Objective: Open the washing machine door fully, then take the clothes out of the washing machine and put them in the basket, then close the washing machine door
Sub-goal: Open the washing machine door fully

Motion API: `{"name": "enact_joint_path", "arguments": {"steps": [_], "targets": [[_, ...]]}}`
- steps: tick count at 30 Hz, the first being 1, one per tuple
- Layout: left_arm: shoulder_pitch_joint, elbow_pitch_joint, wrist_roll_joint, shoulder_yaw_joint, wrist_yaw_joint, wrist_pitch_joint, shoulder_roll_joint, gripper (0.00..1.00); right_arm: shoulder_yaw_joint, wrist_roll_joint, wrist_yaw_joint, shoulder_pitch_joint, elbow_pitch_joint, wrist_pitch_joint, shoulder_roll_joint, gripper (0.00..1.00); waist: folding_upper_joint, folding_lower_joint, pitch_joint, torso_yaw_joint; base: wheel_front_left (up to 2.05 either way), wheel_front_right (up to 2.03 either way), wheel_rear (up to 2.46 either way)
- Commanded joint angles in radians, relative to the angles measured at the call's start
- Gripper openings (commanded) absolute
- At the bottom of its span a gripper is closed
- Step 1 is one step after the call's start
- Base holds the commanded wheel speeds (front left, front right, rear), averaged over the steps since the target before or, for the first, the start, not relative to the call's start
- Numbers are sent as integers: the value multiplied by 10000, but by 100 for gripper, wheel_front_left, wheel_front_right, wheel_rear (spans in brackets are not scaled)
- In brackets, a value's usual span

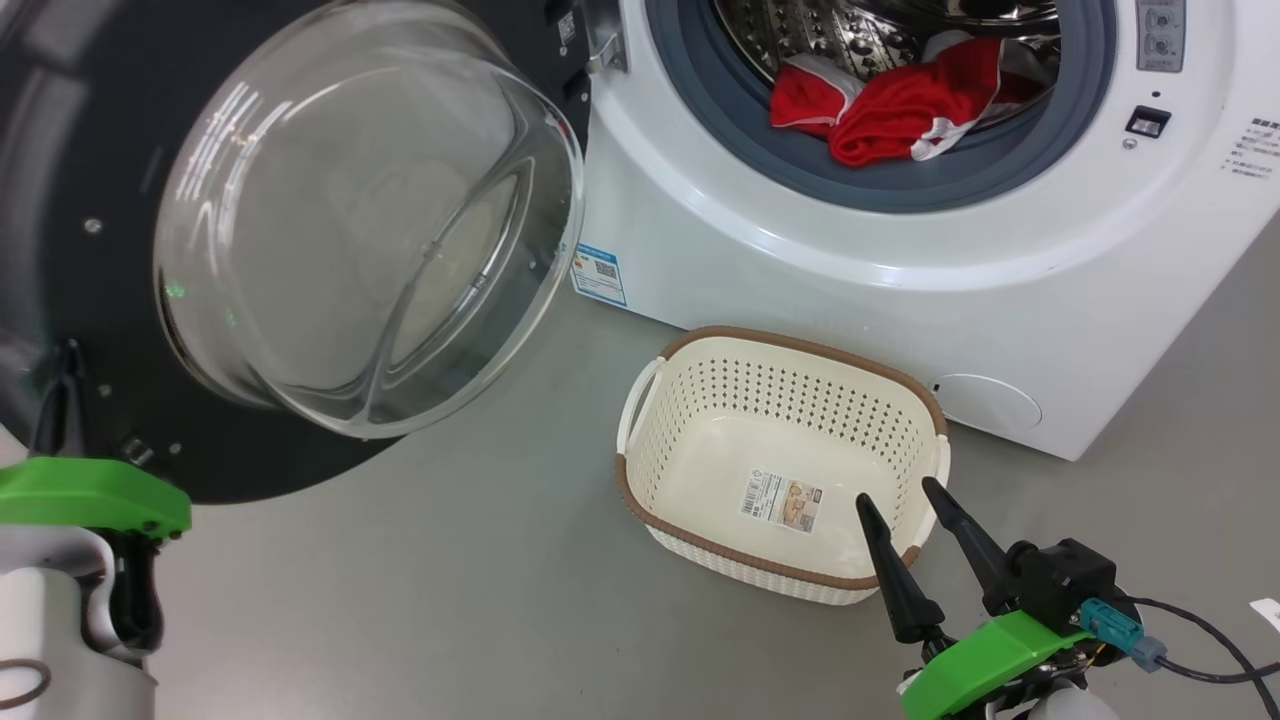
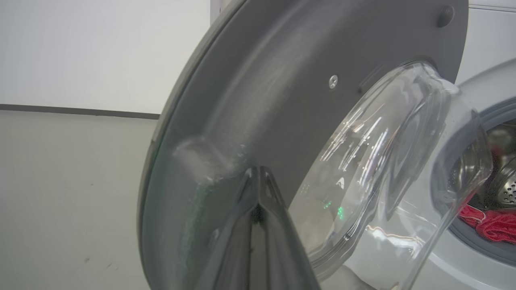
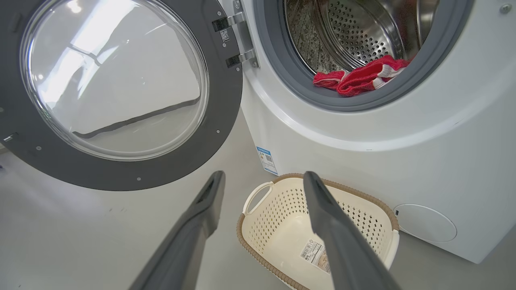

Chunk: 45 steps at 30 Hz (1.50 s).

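Washing machine [image 1: 800, 250] one, door [image 1: 370, 220] one, basket [image 1: 700, 420] one, left gripper [image 2: 260, 173] closed, right gripper [image 1: 895, 492] spread, empty

one washing machine [image 1: 800, 260], one washing machine door [image 1: 60, 150], one basket [image 1: 780, 345], one red clothes bundle [image 1: 900, 110], can't count the pieces tbh, two claws, left claw [image 2: 258, 174] and right claw [image 1: 895, 490], one blue sticker [image 1: 598, 275]

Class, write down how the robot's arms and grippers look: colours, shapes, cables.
The left gripper and right gripper each have two long, dark, tapering fingers. A bright green bracket sits behind each. The right wrist carries a teal connector with a black cable; the left forearm is pale.
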State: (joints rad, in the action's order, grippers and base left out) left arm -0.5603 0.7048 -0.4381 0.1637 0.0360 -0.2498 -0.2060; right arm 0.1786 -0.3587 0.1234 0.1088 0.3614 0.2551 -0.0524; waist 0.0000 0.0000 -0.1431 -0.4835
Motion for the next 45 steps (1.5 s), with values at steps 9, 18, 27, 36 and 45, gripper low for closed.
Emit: {"name": "enact_joint_path", "arguments": {"steps": [9, 18, 27, 36, 45], "targets": [[-648, 98, 421, 1303, 210, -120, -574, 0, 255, 154, 73, 493, -127, 67, -40, 100, 0, 0, -240, 301, 0, 0, 0], [-193, -538, 1089, 1658, 351, -120, -51, 55, -120, 200, 73, 626, -195, 67, -26, 100, 0, 0, -152, 428, 0, 0, 0], [226, -1688, 1307, 1934, 438, -120, 468, 100, -217, 35, 73, 578, -245, 67, 11, 100, 0, 0, 147, 330, 0, 0, 0], [816, -4091, 1890, 1549, 736, -120, 930, 100, -488, 410, 73, 588, -975, 67, 20, 100, 0, 0, 467, 703, 0, 0, 0], [1677, -5372, 1455, -160, 939, -120, 1204, 100, -843, 815, 73, 533, -1874, 67, 21, 100, 0, 0, 771, 1647, 0, 0, 0]]}}
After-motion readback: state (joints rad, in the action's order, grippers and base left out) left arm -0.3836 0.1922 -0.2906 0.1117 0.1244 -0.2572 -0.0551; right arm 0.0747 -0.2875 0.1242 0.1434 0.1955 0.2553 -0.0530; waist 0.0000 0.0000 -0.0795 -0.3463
